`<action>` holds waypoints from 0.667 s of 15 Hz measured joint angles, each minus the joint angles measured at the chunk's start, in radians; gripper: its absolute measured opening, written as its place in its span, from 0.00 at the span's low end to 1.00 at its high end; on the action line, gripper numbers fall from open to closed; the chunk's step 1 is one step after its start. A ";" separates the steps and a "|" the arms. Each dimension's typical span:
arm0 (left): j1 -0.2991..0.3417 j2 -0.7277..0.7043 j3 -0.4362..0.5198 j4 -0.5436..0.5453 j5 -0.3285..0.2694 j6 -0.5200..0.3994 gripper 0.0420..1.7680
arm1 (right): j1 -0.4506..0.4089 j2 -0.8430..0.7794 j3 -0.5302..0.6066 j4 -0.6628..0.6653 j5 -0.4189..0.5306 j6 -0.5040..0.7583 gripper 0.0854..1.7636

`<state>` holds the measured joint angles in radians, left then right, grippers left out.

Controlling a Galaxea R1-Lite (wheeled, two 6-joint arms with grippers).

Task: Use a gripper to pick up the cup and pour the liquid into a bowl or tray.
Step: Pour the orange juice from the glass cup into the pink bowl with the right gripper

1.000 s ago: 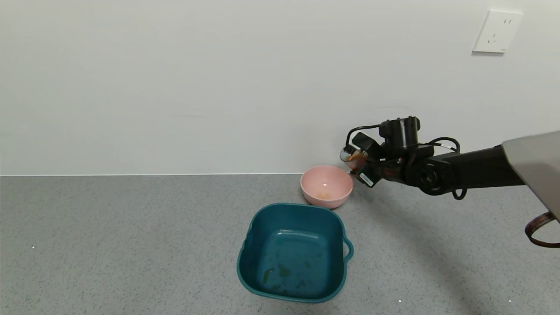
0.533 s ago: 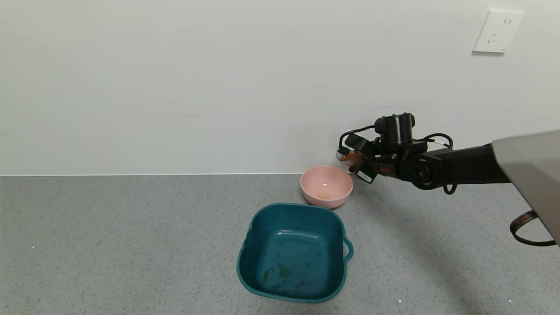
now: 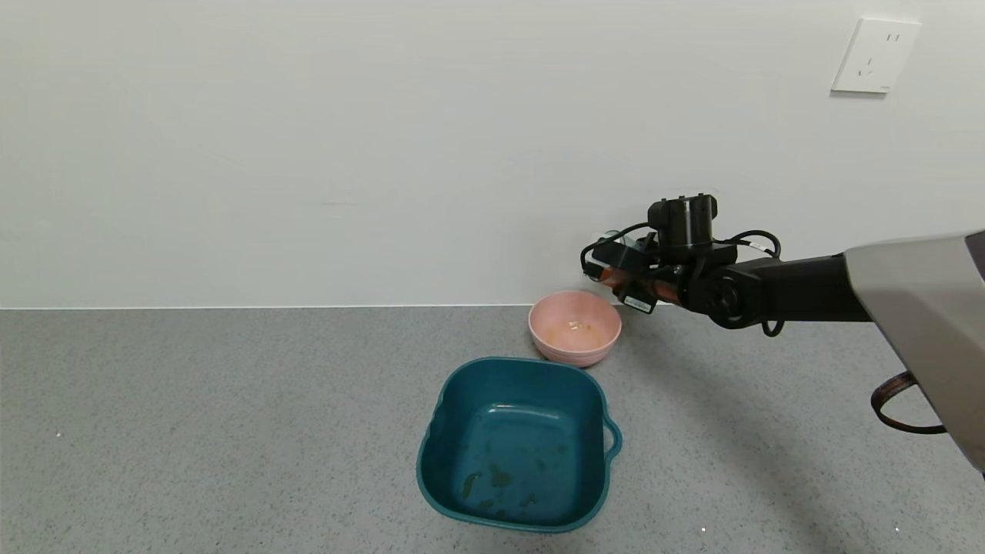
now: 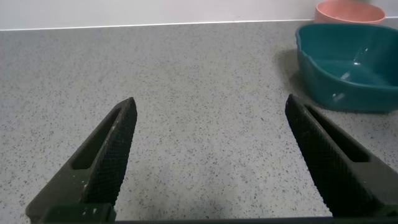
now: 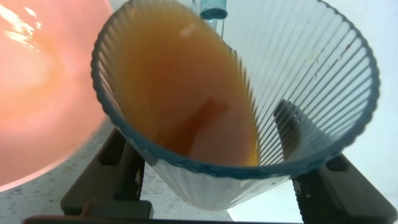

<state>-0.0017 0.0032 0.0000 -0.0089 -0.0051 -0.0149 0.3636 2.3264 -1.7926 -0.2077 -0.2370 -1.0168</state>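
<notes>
My right gripper [image 3: 616, 269] is shut on the translucent blue-green ribbed cup [image 5: 242, 106] and holds it tipped on its side just above the right rim of the pale-pink bowl [image 3: 574, 328]. In the right wrist view orange-brown liquid [image 5: 180, 93] lies along the cup's lower wall up to the lip, with the bowl [image 5: 43, 93] beside it. A shallow pool of orange liquid [image 3: 573, 335] sits in the bowl's bottom. The cup [image 3: 609, 271] is mostly hidden behind the fingers in the head view. My left gripper [image 4: 211, 134] is open and empty, low over the counter, out of the head view.
A square dark-teal tray [image 3: 517, 444] with a small handle stands in front of the bowl, with dark flecks on its bottom; it also shows in the left wrist view [image 4: 348, 68]. The grey speckled counter [image 3: 231, 431] meets a white wall behind. A wall socket [image 3: 873, 55] is at upper right.
My right gripper has moved left and a little up with the cup and tipped it further. Orange liquid has appeared in the pink bowl's bottom.
</notes>
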 joint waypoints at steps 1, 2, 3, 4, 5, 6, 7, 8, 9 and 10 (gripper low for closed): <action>0.000 0.000 0.000 0.000 0.000 0.000 0.97 | 0.001 0.003 -0.007 -0.001 -0.010 -0.016 0.75; 0.000 0.000 0.000 0.000 0.000 0.000 0.97 | 0.002 0.005 -0.013 0.000 -0.013 -0.027 0.75; 0.000 0.000 0.000 0.000 0.000 0.000 0.97 | 0.003 0.007 -0.018 0.001 -0.013 -0.044 0.75; 0.000 0.000 0.000 0.000 0.000 0.000 0.97 | 0.004 0.009 -0.023 0.001 -0.014 -0.064 0.75; 0.000 0.000 0.000 0.000 0.000 0.000 0.97 | 0.004 0.011 -0.027 0.000 -0.021 -0.083 0.75; 0.000 0.000 0.000 0.000 0.000 0.000 0.97 | 0.004 0.013 -0.031 0.000 -0.030 -0.096 0.75; 0.000 0.000 0.000 0.000 0.000 0.000 0.97 | 0.004 0.014 -0.035 -0.001 -0.034 -0.106 0.75; 0.000 0.000 0.000 0.000 0.000 0.000 0.97 | 0.005 0.016 -0.037 0.000 -0.035 -0.115 0.75; 0.000 0.000 0.000 0.000 0.001 0.000 0.97 | 0.005 0.018 -0.039 -0.002 -0.035 -0.123 0.75; 0.000 0.000 0.000 0.000 0.000 0.000 0.97 | 0.005 0.021 -0.042 -0.005 -0.035 -0.138 0.75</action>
<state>-0.0017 0.0032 0.0000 -0.0089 -0.0047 -0.0149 0.3683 2.3477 -1.8347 -0.2126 -0.2717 -1.1545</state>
